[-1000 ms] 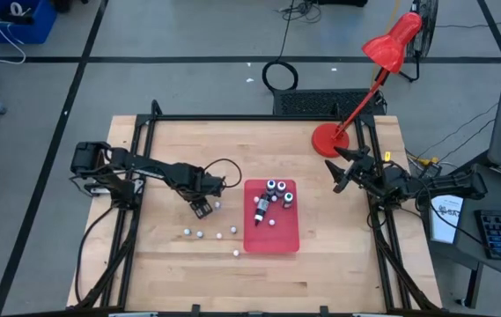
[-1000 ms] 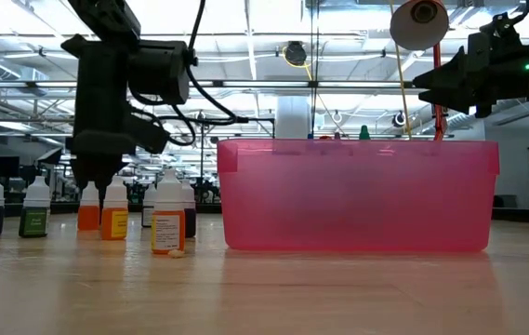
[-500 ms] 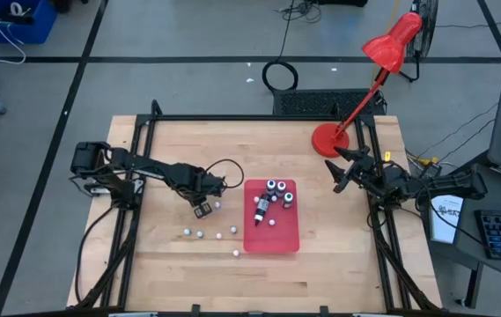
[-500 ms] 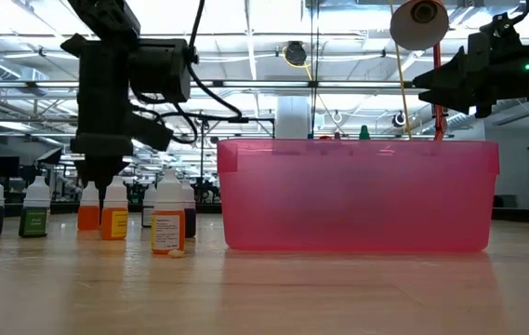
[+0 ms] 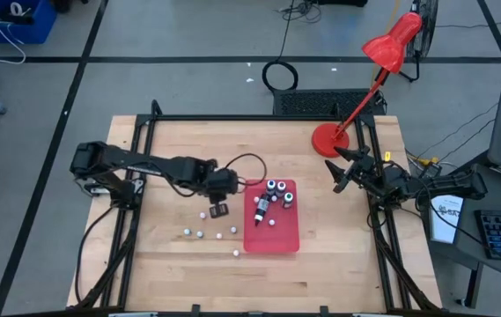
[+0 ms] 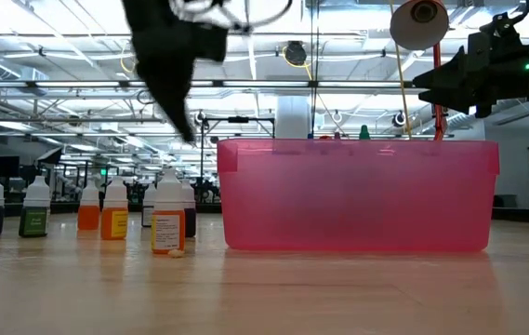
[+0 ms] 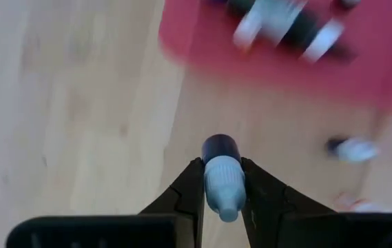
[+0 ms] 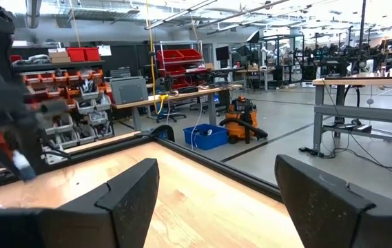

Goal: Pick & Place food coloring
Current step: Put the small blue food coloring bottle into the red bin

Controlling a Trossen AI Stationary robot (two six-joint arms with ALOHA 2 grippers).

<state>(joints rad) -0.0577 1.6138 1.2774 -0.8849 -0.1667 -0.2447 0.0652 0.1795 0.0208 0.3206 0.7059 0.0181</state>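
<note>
Since the earlier frames, my left arm has swung from the bare wood toward the tray, and its gripper is up off the table, with one bottle lifted from the board.

Item 1, red tray: flat in the high view, a pink-walled tub in the low view; contents, three upright bottles clustered at its far end, one dark bottle lying on its side, a few small whitish cap-like pieces scattered about.

Item 2, loose food coloring on the wood: several small white-topped bottles strung out left of the tray and toward its near corner; in the low view they stand upright in a row, white, green, orange and dark labels; a small whitish crumb lies beside the nearest one.

Item 3, left gripper: just beside the tray's left edge, above the table; fingers clamped nearly shut on a white-capped dropper bottle, dark body end pointing away, held between the pads over bare wood short of the tray.

Item 4, right gripper: waiting at the table's right edge near the red lamp base; fingers spread wide, nothing between them.
</note>
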